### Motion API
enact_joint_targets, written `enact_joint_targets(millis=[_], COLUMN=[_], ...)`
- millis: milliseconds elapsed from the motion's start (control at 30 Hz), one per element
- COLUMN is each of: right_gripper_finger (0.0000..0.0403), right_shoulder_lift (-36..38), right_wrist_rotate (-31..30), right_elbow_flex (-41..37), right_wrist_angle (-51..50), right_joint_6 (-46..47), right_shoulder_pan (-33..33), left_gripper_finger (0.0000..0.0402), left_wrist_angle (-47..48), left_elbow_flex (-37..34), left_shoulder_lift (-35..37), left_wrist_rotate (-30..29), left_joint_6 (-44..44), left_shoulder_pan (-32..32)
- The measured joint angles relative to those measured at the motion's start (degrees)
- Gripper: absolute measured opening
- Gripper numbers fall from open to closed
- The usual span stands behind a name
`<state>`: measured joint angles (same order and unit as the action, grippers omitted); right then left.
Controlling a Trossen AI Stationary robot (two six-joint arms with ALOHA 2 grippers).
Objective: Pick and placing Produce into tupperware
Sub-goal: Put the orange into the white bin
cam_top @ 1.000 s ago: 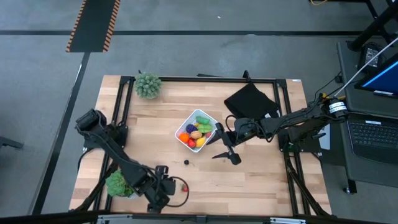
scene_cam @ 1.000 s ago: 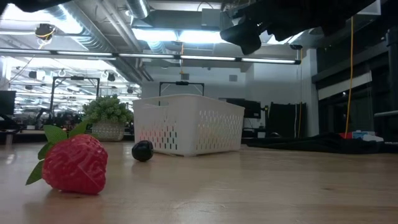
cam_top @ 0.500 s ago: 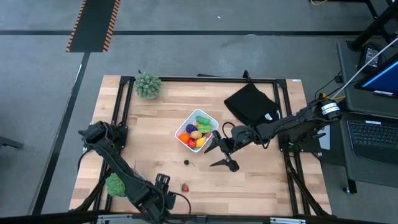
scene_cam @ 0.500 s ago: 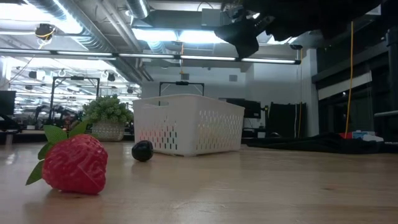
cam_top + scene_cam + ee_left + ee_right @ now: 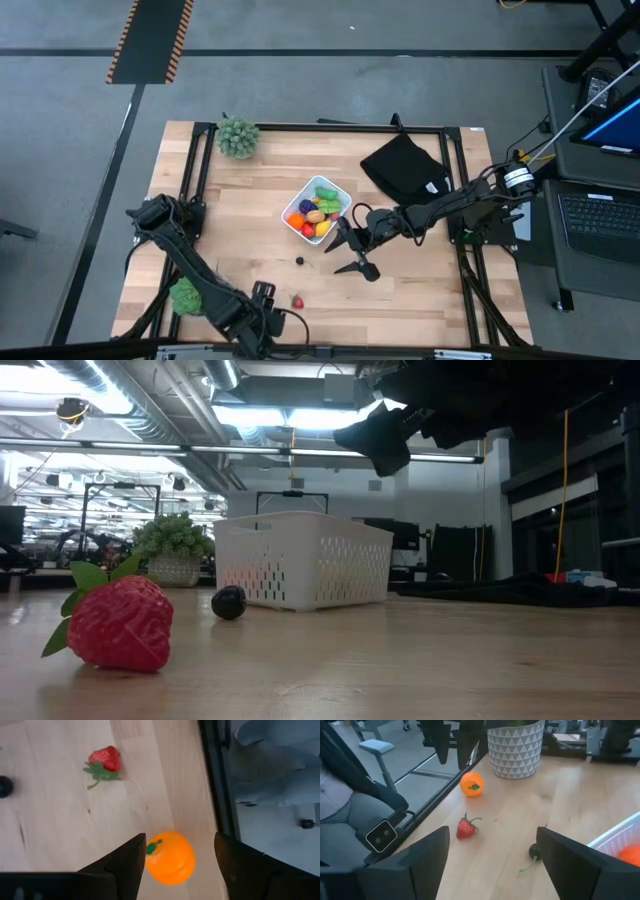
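While most of the produce already sits in the white container (image 5: pixel 317 210), three pieces remain on the table (image 5: pixel 420 290): a strawberry (image 5: pixel 297 300), a small dark berry (image 5: pixel 299 261) and an orange (image 5: pixel 170 857). I see my left gripper (image 5: pixel 177 852) at the near edge, fingers spread above the orange, which lies on the table below the gap between them and is not grasped. The strawberry lies just beyond it, towards the table's middle. My right gripper (image 5: pixel 348 252) hangs spread wide and empty beside the container; the dark berry lies a little to its left, the nearer piece for that arm. I judge the orange is the left arm's pick.
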<state>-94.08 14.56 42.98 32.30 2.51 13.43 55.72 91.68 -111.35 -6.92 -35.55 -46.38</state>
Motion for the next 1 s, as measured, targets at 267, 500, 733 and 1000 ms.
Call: enact_joint_targets(millis=[267,500,733,1000], right_gripper_finger=[0.0300,0.0300,0.0300,0.0300], right_shoulder_lift=[0.00,0.00,0.02,0.04], right_wrist_rotate=[-0.01,-0.01,0.01,0.01], right_elbow_flex=[0.00,0.00,-0.01,-0.04], right_wrist_angle=[0.12,0.12,0.10,0.06], right_joint_6=[-1.75,-2.78,-2.81,-2.92], right_shoulder_pan=[0.00,0.00,0.00,0.00], left_gripper_finger=[0.0229,0.0274,0.0330,0.0339], left_wrist_angle=[-0.04,-0.06,0.23,1.79], left_elbow_flex=[0.00,0.00,-0.01,-0.02], left_shoulder_lift=[0.02,0.02,0.04,0.07], left_wrist_rotate=[0.55,0.23,-0.26,-4.52], left_joint_6=[-0.40,-2.47,-6.94,-13.79], left_shoulder_pan=[0.01,-0.03,-0.41,-2.33])
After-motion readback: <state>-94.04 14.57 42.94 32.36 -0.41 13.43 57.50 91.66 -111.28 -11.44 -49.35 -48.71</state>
